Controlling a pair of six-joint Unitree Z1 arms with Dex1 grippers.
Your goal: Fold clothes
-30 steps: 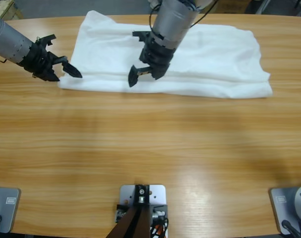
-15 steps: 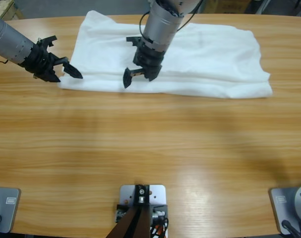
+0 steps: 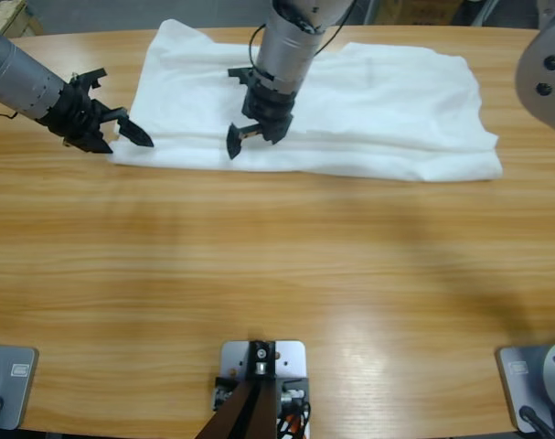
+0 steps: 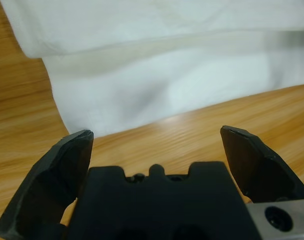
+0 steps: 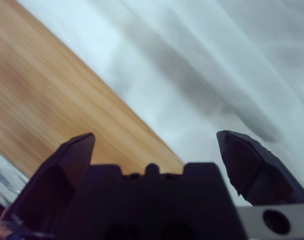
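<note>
White T-shirt (image 3: 350, 110) lies folded lengthwise along the far side of the wooden table (image 3: 277, 265). Left gripper (image 3: 122, 128), jaws spread wide and empty, sits at the shirt's left corner. Right gripper (image 3: 250, 137), jaws also wide, hovers over the shirt's near hem, left of its middle.

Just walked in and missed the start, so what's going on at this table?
Two robot arms are working on a white T-shirt spread flat across the far side of the wooden table. The left end effector sits open at the shirt's left corner, with the fabric edge just ahead of it. The right end effector, also open, hovers over the shirt's near edge. Neither is gripping the fabric yet.
</note>
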